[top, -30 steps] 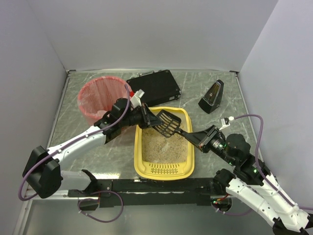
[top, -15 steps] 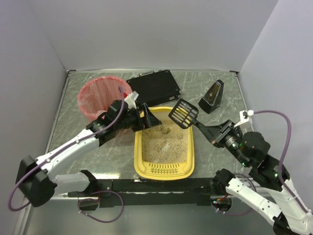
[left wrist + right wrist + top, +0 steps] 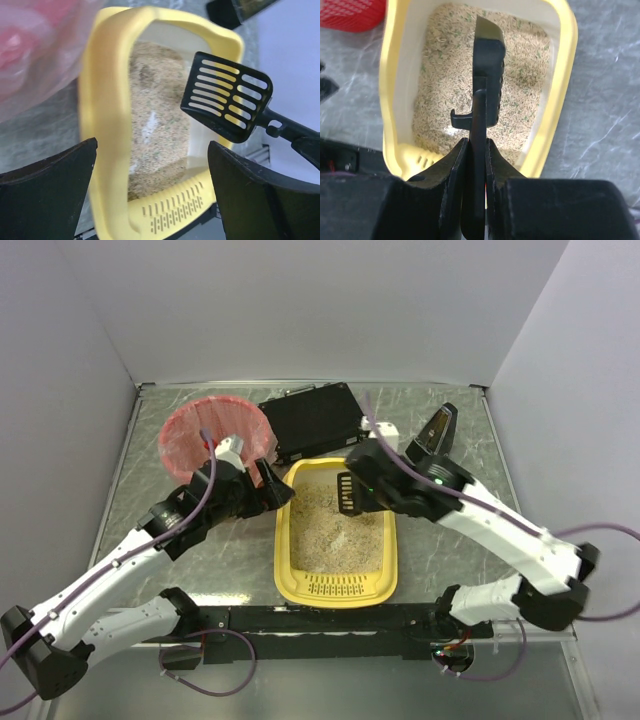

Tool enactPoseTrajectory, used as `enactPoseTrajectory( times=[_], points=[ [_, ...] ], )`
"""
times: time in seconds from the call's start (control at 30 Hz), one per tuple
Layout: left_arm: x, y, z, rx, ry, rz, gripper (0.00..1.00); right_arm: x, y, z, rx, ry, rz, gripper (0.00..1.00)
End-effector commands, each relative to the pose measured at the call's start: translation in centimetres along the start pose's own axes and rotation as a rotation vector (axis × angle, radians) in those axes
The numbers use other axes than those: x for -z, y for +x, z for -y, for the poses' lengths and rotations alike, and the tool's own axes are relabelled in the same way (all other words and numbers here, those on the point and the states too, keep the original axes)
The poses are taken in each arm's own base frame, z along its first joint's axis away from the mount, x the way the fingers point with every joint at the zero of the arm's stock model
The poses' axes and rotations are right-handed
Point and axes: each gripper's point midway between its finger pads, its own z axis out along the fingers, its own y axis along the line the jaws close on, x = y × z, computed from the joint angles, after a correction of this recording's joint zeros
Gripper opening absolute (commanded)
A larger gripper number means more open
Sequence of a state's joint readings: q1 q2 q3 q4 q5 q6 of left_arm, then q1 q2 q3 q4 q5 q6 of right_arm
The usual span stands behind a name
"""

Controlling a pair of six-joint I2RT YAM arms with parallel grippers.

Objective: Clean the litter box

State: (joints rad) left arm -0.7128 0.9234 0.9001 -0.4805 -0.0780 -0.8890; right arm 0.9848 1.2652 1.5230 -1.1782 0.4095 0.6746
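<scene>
Now that the scoop (image 3: 349,495) hangs over the litter box (image 3: 336,586), a pass through the litter (image 3: 335,535) looks ready to begin. The blade slots show empty in the left wrist view, so this is judged the start of a scooping stroke, not a dump. The box sits flat on the table (image 3: 450,555), centre, just ahead of the arm bases. Its long axis runs near to far: the slotted strip is at the near end, toward the bases, and the plain end faces the back wall. The scoop is over the far half, edge-on in the right wrist view; whether it touches litter cannot be told. The right gripper (image 3: 476,145) is clamped tight on the scoop handle. The left gripper (image 3: 151,150), shut at the scoop a second ago, is spread wide and holds nothing. It sits just beside the box's far left corner, between box and bin (image 3: 200,435).
</scene>
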Motion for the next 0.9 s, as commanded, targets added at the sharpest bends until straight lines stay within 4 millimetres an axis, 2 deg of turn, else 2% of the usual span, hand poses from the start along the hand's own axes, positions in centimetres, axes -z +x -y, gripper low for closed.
enactPoseTrajectory(
  times=[0.0,0.07,0.17,0.3,0.4,0.5,0.6,0.67,0.87],
  points=[
    [-0.4,0.5,-2.4,0.038,-0.088,0.028,0.97,0.1,2.0,3.0,-0.059,0.201,-0.085,0.00],
    [-0.6,0.5,-2.1,0.040,-0.072,0.027,0.97,-0.8,3.7,3.7,-0.119,0.277,-0.143,0.00],
    [-1.0,0.7,-1.8,0.036,-0.056,0.020,0.97,-1.6,5.2,4.6,-0.203,0.356,-0.204,0.00],
    [-2.3,0.8,-1.9,0.021,-0.066,0.014,0.97,-3.3,4.1,3.2,-0.254,0.316,-0.198,0.00],
    [-3.0,1.1,-2.2,0.012,-0.088,-0.005,0.97,-4.3,3.3,3.1,-0.281,0.342,-0.225,0.00],
    [-3.3,1.3,-2.5,0.003,-0.097,-0.011,0.97,-4.9,3.4,3.4,-0.318,0.355,-0.240,0.00],
    [-3.7,1.3,-2.3,0.003,-0.087,-0.009,0.97,-5.6,3.7,2.8,-0.366,0.314,-0.248,0.00],
    [-3.8,1.2,-2.3,0.003,-0.089,-0.004,0.97,-6.7,3.5,2.1,-0.430,0.248,-0.256,0.00],
    [-4.6,1.8,-2.8,-0.010,-0.102,-0.020,0.97,-8.0,3.9,2.8,-0.527,0.231,-0.260,0.00]
  ],
)
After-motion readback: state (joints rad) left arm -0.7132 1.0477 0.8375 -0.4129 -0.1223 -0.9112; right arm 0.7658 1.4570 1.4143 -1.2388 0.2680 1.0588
